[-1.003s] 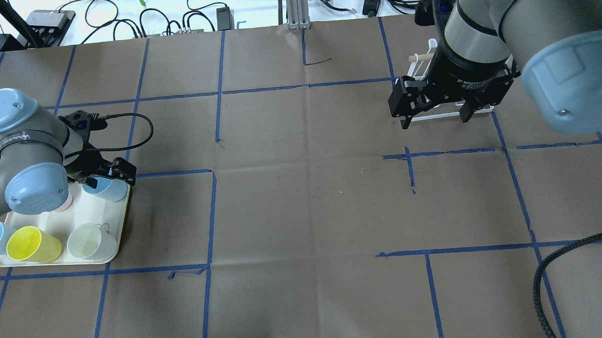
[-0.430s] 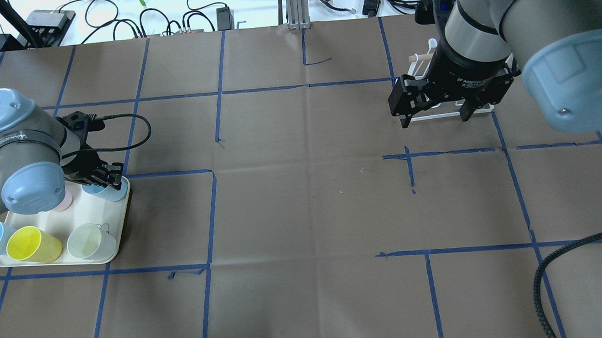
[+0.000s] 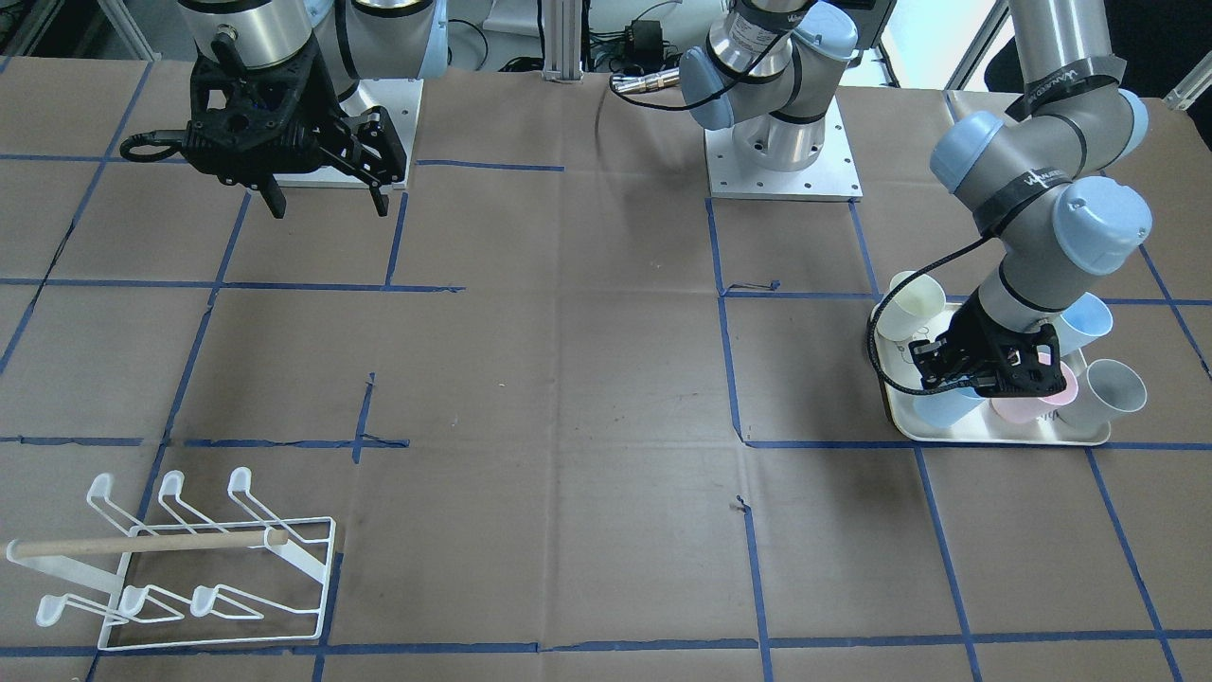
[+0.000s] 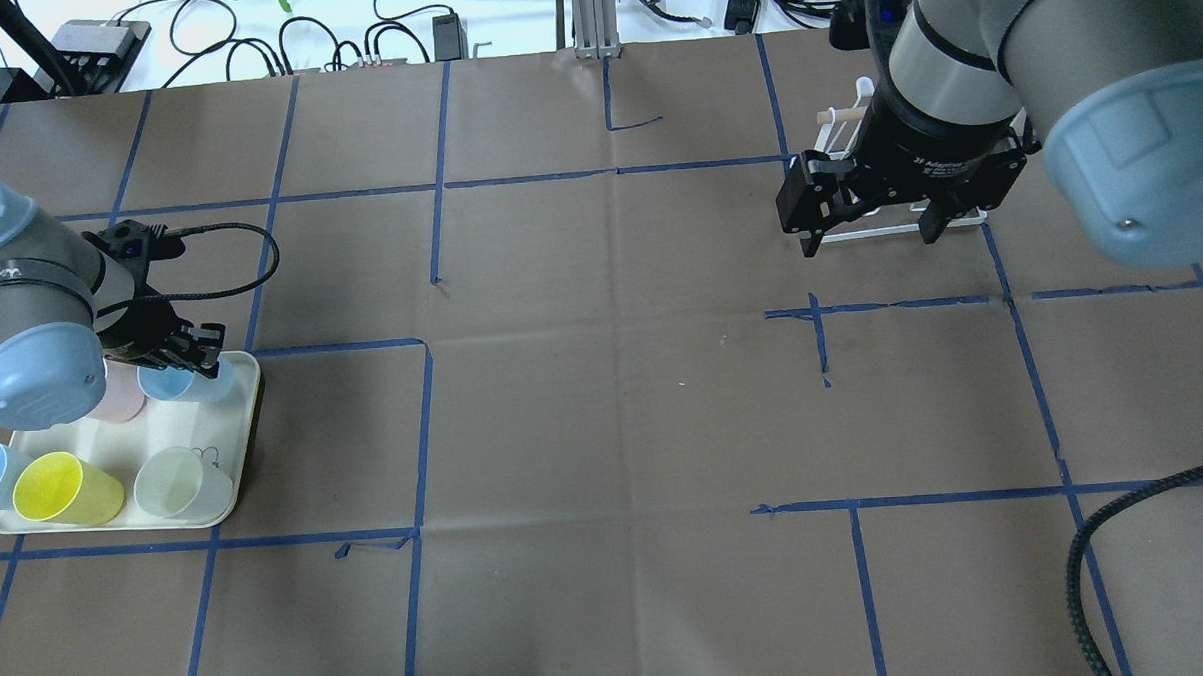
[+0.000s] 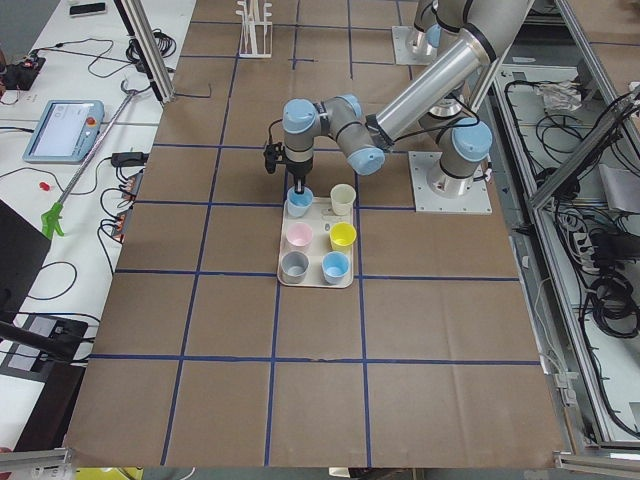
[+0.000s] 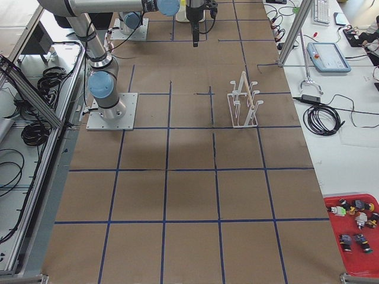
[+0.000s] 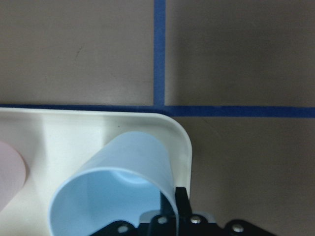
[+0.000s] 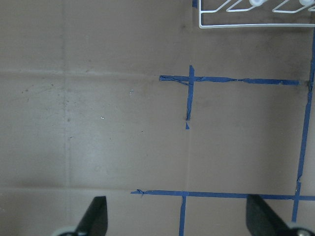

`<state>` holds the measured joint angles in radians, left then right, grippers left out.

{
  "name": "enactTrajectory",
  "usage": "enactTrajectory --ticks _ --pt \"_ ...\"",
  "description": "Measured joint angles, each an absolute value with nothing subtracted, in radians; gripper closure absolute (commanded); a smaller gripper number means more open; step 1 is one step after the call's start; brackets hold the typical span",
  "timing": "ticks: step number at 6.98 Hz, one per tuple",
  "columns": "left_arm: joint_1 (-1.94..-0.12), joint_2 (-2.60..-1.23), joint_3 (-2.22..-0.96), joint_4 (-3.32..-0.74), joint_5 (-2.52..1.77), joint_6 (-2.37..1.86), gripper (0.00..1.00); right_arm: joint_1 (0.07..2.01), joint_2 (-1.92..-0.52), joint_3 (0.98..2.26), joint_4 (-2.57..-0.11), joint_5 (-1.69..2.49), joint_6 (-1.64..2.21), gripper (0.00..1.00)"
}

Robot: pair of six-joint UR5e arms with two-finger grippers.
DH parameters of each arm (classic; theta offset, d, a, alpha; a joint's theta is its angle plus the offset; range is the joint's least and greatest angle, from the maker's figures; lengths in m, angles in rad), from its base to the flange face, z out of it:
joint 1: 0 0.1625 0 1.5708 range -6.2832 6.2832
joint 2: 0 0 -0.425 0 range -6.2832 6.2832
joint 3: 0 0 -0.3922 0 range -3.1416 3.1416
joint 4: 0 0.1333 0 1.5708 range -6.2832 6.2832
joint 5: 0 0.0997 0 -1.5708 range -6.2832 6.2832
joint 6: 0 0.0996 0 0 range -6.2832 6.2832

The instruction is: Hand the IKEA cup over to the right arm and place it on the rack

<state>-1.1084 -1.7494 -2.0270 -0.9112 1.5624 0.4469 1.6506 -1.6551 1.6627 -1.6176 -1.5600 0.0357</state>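
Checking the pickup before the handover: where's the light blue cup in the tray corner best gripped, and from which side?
Pinch the wall of the light blue cup at the rim from above, one finger inside, one outside. Its mouth opens upward, and the pink cup sits close beside it.

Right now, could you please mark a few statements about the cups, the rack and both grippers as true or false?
1. The white wire rack holds no cups. True.
2. The right gripper holds a cup. False: it is open and empty, above the table.
3. The left gripper is at the light-blue cup in a corner of the cream tray. True.
4. The yellow cup stands on the table, off the tray. False: it is on the tray.
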Motion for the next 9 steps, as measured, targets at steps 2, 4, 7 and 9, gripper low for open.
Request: enactTrajectory --ticks 2,4,7,9 --pt "-1.125 -1.704 -1.911 -1.093 1.544 0.441 1.00 1.651 -1.655 1.675 -1.687 -1.537 0.038 0.01" --pt "-1.146 -1.682 -1.702 -1.390 1.538 0.414 1.00 1.650 -1.664 1.719 -1.830 -1.513 0.044 0.01" --pt "-1.220 -1.693 -1.458 -1.666 1.533 0.310 1.00 1.649 -1.666 1.764 -2.075 -1.386 0.063 0.01" --pt "-1.271 -1.701 -1.468 -1.568 1.460 0.287 1.00 1.637 -1.661 1.822 -2.256 -1.276 0.180 0.00"
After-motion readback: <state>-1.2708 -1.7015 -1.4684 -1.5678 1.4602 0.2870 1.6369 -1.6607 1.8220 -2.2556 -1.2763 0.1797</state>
